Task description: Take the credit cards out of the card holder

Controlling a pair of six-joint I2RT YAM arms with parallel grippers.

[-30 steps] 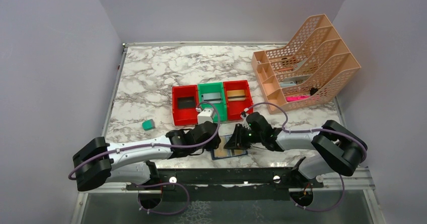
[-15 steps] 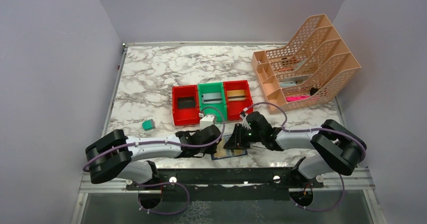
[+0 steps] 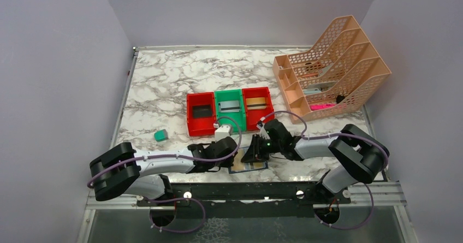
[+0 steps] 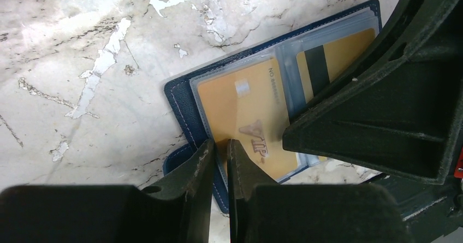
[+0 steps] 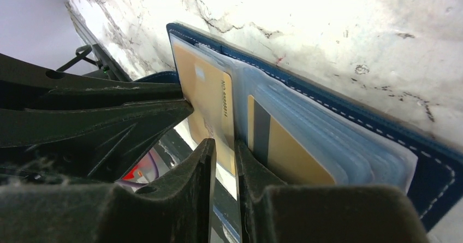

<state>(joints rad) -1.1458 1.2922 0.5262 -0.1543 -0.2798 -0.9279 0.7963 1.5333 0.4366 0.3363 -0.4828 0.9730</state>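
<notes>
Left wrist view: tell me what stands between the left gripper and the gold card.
A clear plastic sleeve of the card holder covers the face of the gold card; the left gripper has its tips at the holder's near edge. The right gripper crosses the holder's other half.

Card holder [image 4: 176, 98]: navy, matt, stitched leather-look cover with clear, glossy plastic sleeves [image 4: 288, 51]. Cards [image 4: 235, 112]: smooth gold plastic. Table [image 4: 82, 46]: glossy marble-pattern top.
</notes>
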